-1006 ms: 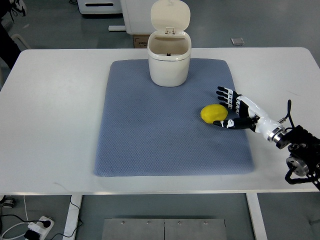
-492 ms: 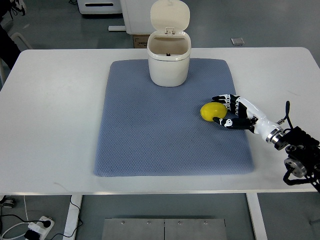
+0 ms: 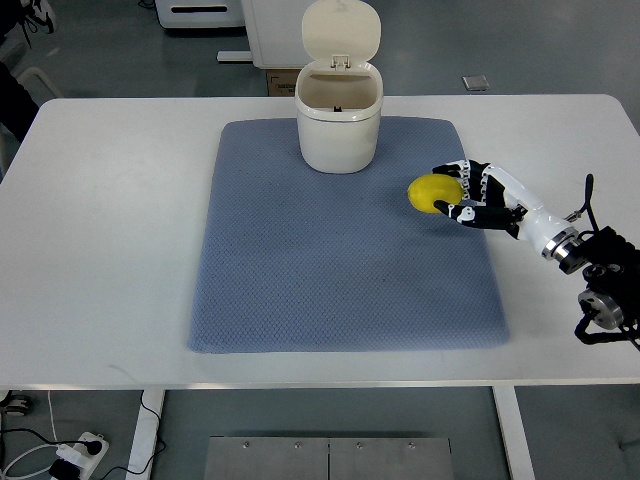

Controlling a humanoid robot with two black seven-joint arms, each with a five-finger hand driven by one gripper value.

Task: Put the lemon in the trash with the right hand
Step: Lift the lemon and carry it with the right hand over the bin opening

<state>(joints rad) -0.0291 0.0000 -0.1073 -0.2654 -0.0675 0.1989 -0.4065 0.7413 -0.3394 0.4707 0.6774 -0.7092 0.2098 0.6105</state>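
Careful: your right hand (image 3: 466,195) pinches the lemon (image 3: 433,193) by its side only, so a quick swing toward the bin (image 3: 338,128) could shake it loose.

White table (image 3: 110,210), blue-grey mat (image 3: 300,270) flat across its middle

Right hand (image 3: 468,192) now has its fingers closed around the lemon (image 3: 432,192), where a second ago they lay open beside it. Lemon sits farther from the near edge than before, closer to the trash can (image 3: 338,128). Right forearm also sits farther back than before.
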